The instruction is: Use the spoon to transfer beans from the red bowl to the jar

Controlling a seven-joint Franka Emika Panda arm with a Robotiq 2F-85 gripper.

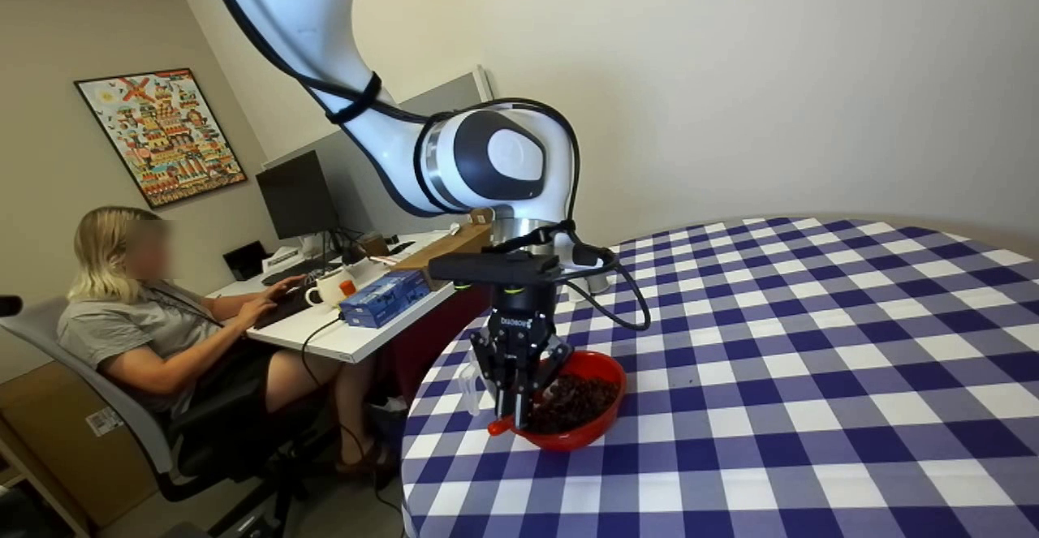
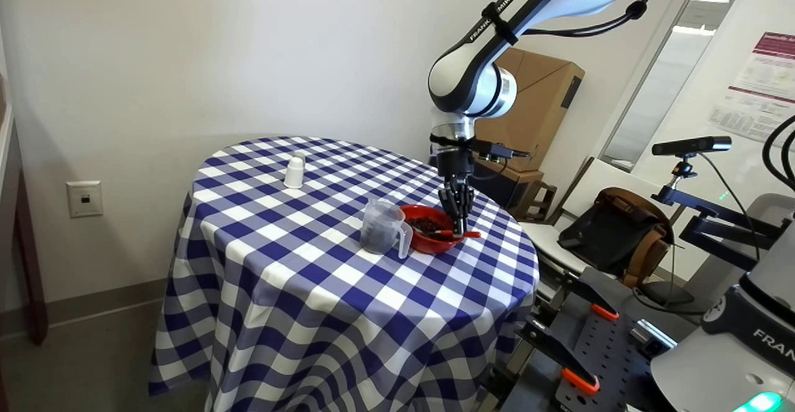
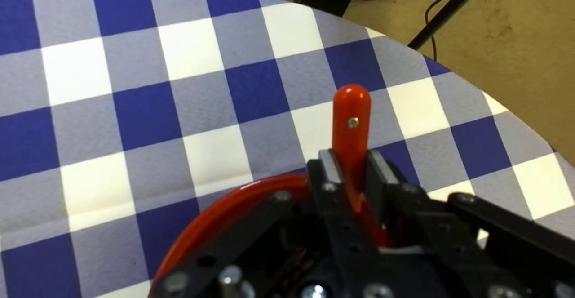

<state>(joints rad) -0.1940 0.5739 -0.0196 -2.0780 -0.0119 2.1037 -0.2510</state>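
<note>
The glossy red bowl (image 1: 599,431) stands near the table edge with a heap of dark brown-red beans (image 1: 578,402) inside. The spoon's red-orange handle (image 3: 351,118) sticks out past the bowl rim and also shows in an exterior view (image 2: 472,234). My gripper (image 3: 352,167) points down at the bowl's rim, its two pads against the sides of the handle. The spoon's metal head is hidden or too small to make out. The clear greyish jar (image 2: 380,228), with a side handle, stands upright beside the bowl. Only its handle (image 1: 469,389) shows clearly in an exterior view, behind the gripper.
White cups (image 2: 294,173) stand farther off on the checked tablecloth (image 2: 323,225). The round table's edge is close to the bowl. A desk with a blue box (image 1: 385,298) and a seated person (image 1: 162,343) are beyond that edge.
</note>
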